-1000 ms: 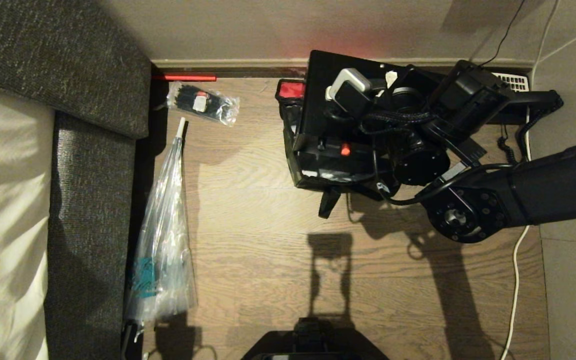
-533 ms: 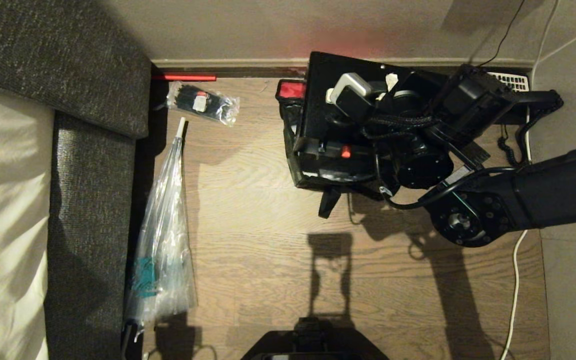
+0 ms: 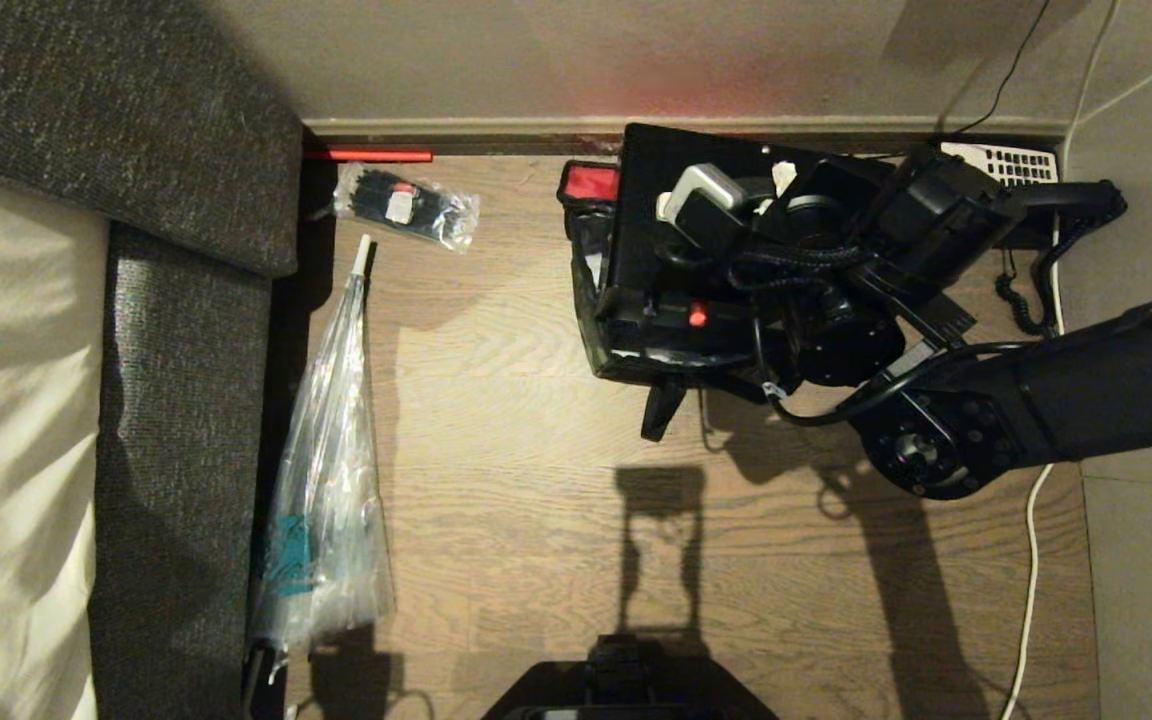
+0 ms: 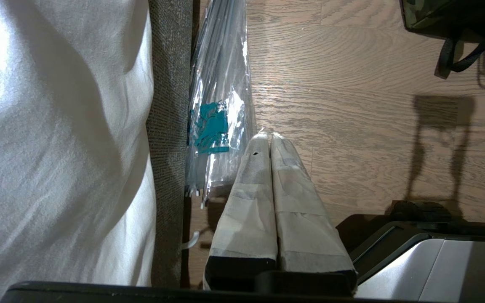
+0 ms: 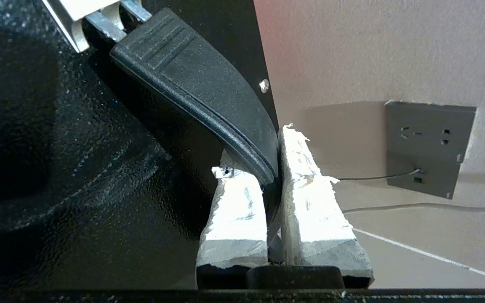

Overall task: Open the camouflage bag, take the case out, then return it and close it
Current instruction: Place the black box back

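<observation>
Case [image 5: 57, 147] handle [image 5: 200, 92] pinched by R tool [image 5: 273, 168].

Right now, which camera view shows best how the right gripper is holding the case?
The right wrist view: the right gripper has its taped fingers pinched on the handle of the case. The head view shows the case tilted over the camouflage bag, with the grip hidden by the arm. The left wrist view shows no case.

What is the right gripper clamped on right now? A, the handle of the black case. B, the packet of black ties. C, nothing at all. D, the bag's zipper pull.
A: in the right wrist view the right gripper has its taped fingers pinched on the ridged handle of the case.
</observation>
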`<state>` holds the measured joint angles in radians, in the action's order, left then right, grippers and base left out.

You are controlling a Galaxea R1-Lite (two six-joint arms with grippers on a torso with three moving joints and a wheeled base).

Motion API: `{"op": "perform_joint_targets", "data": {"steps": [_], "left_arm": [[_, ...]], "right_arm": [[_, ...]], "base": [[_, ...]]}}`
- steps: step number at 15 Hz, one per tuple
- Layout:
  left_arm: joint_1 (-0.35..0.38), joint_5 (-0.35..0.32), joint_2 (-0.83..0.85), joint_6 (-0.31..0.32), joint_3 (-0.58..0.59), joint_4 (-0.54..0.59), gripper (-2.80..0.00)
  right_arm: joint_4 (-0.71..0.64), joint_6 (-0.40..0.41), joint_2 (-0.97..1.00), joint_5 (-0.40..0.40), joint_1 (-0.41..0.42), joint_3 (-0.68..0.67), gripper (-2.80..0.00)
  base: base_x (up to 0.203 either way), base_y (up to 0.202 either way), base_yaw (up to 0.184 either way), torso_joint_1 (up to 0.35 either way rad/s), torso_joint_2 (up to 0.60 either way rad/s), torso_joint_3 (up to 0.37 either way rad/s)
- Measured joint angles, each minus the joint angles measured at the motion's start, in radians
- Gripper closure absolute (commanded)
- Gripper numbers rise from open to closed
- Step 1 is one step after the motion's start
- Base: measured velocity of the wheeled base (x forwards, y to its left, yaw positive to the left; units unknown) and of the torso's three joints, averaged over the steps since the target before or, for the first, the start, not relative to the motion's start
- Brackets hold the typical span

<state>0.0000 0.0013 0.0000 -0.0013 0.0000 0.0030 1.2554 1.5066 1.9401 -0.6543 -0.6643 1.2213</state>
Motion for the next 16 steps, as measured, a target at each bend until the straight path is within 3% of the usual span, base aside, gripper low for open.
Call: {"op": "perform_joint_targets", "data": {"steps": [16], "left_arm": [[0.000, 0.000, 0.000, 0.000, 0.000, 0.000, 0.00]], "right_arm": [[0.040, 0.002, 0.096, -0.008, -0.005, 0.048, 0.00]], "base": [[0.000, 0.000, 0.000, 0.000, 0.00, 0.000]]}}
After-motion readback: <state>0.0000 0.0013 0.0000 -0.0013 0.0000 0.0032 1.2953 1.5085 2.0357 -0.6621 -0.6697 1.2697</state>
